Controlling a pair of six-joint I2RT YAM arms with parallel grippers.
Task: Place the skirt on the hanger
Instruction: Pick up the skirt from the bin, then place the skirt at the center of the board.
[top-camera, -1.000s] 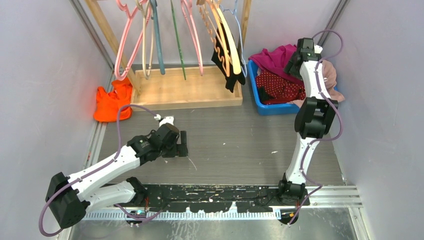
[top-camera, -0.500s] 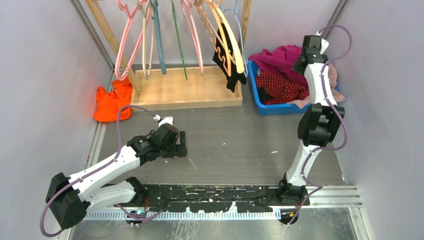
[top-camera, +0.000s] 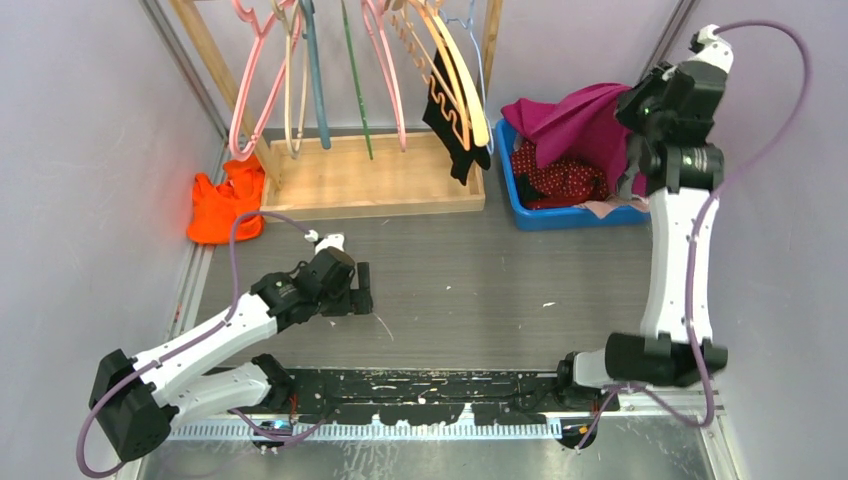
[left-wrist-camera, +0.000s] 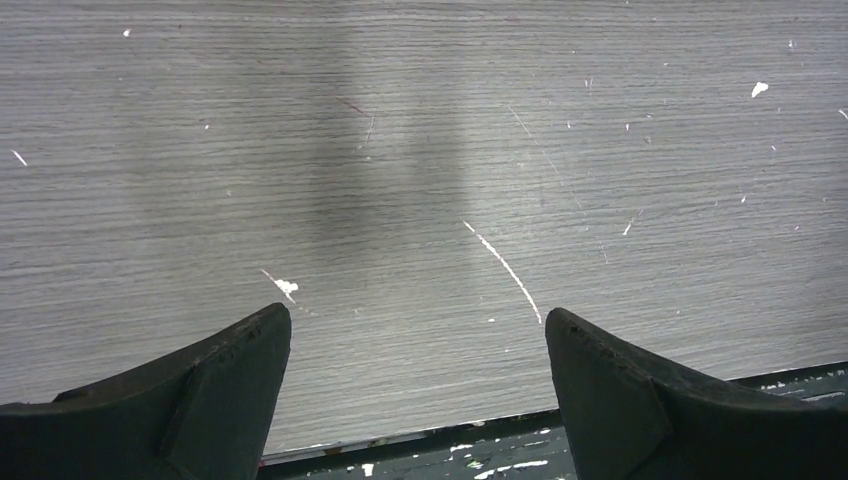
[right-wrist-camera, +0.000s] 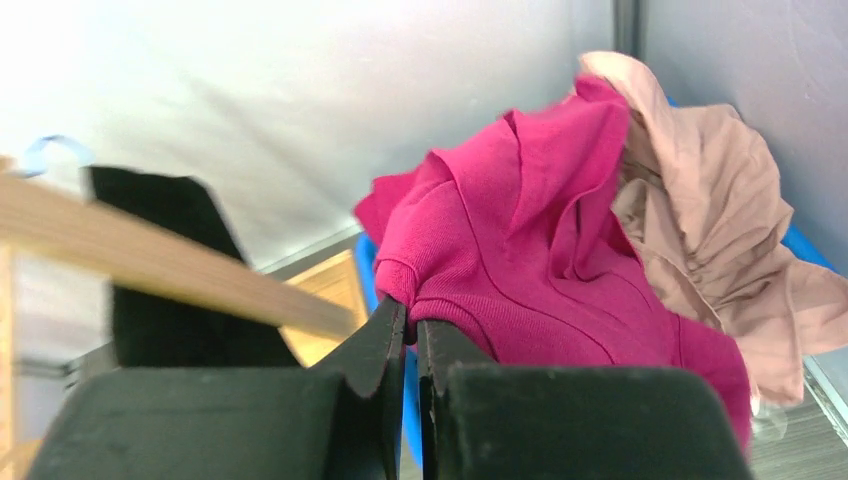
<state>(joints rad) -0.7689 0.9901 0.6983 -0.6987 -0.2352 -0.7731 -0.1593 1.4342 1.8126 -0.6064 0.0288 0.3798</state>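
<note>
**Clerk:** Entry one, your right gripper?

**Arm:** My right gripper is clenching, jaws nearly together, on a fold of the plain magenta garment. I am holding it up above the blue bin. In the overhead view the cloth is hiding my fingertips.

**Clerk:** Entry two, the left?

**Arm:** My left gripper is standing released, jaws wide, hovering over the grey table.

**Clerk:** Entry three, the skirt?

**Arm:** The skirt, plain magenta, is being held up by my right gripper. A dark red garment with white dots is showing only in part beneath the magenta cloth and my right arm. A pale pink garment is bunching beside it, and how the two are overlapping I cannot tell.

**Clerk:** Entry four, the hanger?

**Arm:** The hanger, thin and pink, is hanging on the wooden rack, well apart from the skirt. The top edge is cutting off its hook. A second pink one is hanging further right, and which is meant I cannot tell.
</note>
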